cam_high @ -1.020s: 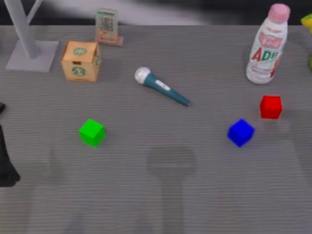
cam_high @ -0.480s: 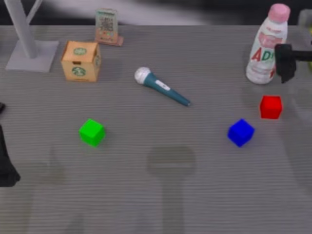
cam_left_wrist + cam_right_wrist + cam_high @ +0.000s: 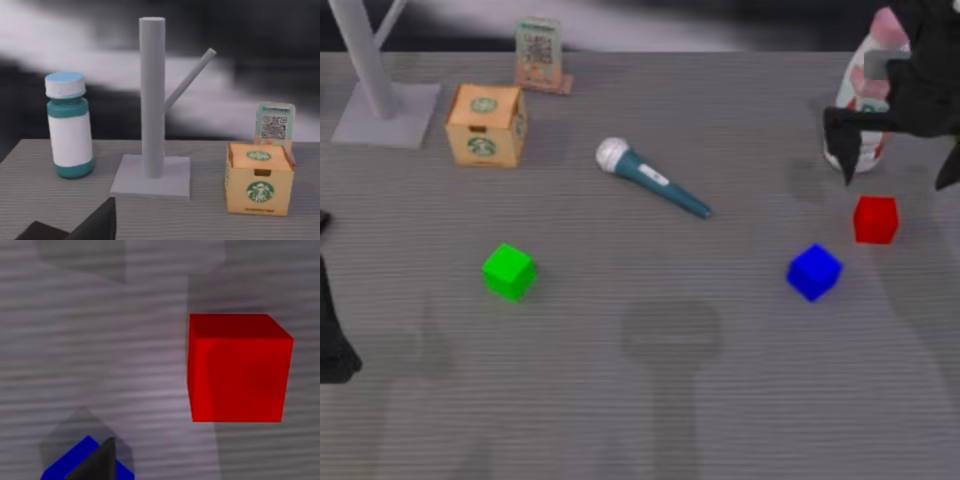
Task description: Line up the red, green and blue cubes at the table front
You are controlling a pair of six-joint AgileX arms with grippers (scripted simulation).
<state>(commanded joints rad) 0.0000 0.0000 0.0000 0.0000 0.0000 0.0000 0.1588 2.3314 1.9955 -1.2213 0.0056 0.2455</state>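
Red cube point(image 3: 875, 219) sits at the surface's point(image 3: 650, 400) right side, just toward the front from your right tool point(image 3: 900, 150), which hangs over it w/ fingers spread, empty. Blue point(image 3: 814, 271) lies near, to its left; green point(image 3: 508, 271) well apart at left. Right arm is nearer; left tool stays parked at left edge, state unclear. Half a sec ago the right tool was only at the bottle point(image 3: 865, 100); it has swung in.
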